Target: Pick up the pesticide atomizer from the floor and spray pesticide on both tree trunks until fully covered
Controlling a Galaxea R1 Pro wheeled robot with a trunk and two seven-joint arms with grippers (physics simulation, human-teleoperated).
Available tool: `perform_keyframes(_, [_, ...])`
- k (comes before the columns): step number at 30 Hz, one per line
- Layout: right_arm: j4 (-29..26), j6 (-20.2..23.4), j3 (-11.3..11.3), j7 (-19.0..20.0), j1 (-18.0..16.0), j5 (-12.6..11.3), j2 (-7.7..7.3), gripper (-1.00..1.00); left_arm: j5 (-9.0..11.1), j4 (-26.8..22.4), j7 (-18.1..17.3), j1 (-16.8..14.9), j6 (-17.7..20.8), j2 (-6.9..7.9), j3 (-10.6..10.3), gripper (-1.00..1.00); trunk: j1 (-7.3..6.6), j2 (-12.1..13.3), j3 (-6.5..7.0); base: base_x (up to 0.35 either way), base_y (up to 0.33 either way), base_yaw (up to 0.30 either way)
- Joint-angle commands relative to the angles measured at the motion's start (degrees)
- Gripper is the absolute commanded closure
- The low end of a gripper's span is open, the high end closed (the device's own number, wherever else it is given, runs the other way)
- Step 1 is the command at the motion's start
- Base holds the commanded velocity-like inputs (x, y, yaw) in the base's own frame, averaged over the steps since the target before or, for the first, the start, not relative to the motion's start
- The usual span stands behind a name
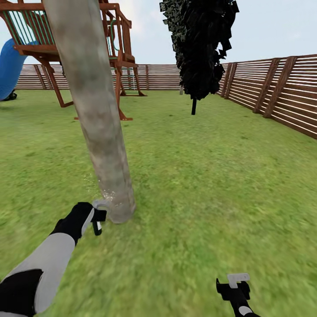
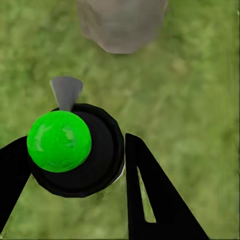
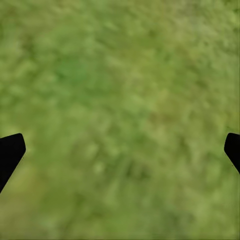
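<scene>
A thick mottled grey-brown tree trunk (image 1: 94, 110) leans up from the grass floor (image 1: 198, 185) in the garden. My left gripper (image 1: 97, 220) is low beside the trunk's base, shut on the pesticide atomizer (image 2: 70, 150), a black-capped bottle with a green knob. Its grey nozzle (image 2: 66, 92) points at the trunk base (image 2: 122, 25), a short gap away. Faint white specks hang by the trunk's lower part (image 1: 99, 185). My right gripper (image 1: 233, 286) hovers open over bare grass, fingertips (image 3: 10, 150) wide apart.
A wooden playset (image 1: 110, 48) with a blue slide (image 1: 9, 66) stands behind the trunk. A black-leaved cypress (image 1: 200, 48) rises further back. A brown slat fence (image 1: 281, 88) runs along the right and the back. Open lawn lies to the right.
</scene>
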Motion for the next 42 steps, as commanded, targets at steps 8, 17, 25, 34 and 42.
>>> perform_keyframes(8, [0.0, -0.2, 0.5, -0.1, 0.0, -0.6, -0.07, -1.0, -1.2, -0.1, -9.1, -6.2, 6.4, 2.55, -0.9, 1.0, 0.0, 0.0, -0.06, 0.0, 0.0, 0.0])
perform_keyframes(17, [0.0, -0.2, 0.5, -0.1, 0.0, -0.6, -0.07, -1.0, -1.3, -0.3, -13.8, -9.7, 11.8, 6.84, -1.5, 1.0, 0.0, 0.0, -0.06, 0.0, 0.0, 0.0])
perform_keyframes(25, [0.0, -0.2, 0.5, -0.2, 0.0, -0.6, -0.07, -1.0, -1.3, -0.3, -13.8, -10.3, 11.9, 8.75, -4.4, 1.0, 0.0, 0.0, -0.06, 0.006, -0.019, 0.125])
perform_keyframes(34, [0.0, -0.2, 0.5, -0.2, 0.0, -0.6, -0.07, -1.0, -0.9, -0.3, -13.8, -10.0, 11.9, 8.74, -6.0, 1.0, 0.0, 0.0, -0.06, 0.039, -0.258, 0.005])
perform_keyframes(42, [0.0, -0.2, 0.5, -0.2, 0.0, -0.6, -0.07, -1.0, -0.9, -0.3, -13.8, -10.2, 11.9, 8.74, -6.0, 1.0, 0.0, 0.0, -0.06, 0.0, -0.274, 0.0])
